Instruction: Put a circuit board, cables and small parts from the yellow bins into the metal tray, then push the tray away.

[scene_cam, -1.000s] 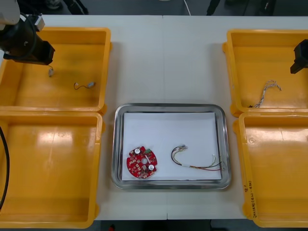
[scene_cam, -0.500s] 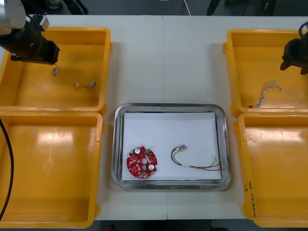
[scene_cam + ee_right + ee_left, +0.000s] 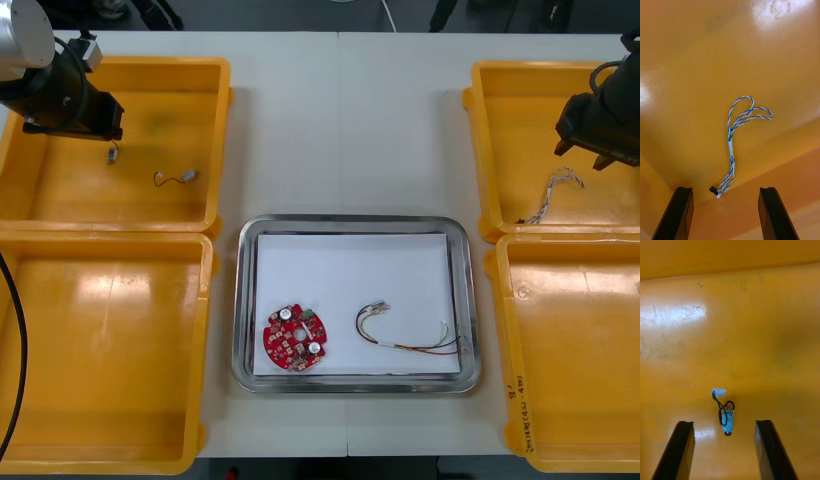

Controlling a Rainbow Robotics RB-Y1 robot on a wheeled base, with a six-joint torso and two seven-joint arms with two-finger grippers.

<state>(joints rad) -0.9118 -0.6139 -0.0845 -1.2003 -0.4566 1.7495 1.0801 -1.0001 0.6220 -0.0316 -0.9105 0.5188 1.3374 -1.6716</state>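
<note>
Left hand (image 3: 104, 132) is hovering over the far left yellow bin (image 3: 60, 195), toward its far left corner. Its fingers (image 3: 683, 444) are standing well apart, holding nothing. A small metal part (image 3: 727, 420) with a short black wire and a white plug is lying on the bin floor between the two fingers, touching neither. In the front view this part (image 3: 112, 152) is sitting just beside the hand.

A second small part with a wire (image 3: 176, 178) is lying in the same bin, nearer its right wall and apart from the first.

Right hand (image 3: 583, 156) is hanging over the far right yellow bin (image 3: 520, 120). Its fingers (image 3: 773, 210) are also spread, gripping nothing. A twisted blue and white cable (image 3: 732, 150) is lying on that bin's floor, its plug end sitting between the fingers close to the bin wall and its loops lying farther out. From the front, the cable (image 3: 553, 192) is running from under the hand toward the bin's near corner.

The metal tray (image 3: 350, 222), white inside, is sitting on the worktop (image 3: 340, 120) between the bins. It is holding a round red circuit board (image 3: 295, 337) at its near left and a red and yellow cable (image 3: 405, 337) to the right, apart from the board.
</note>
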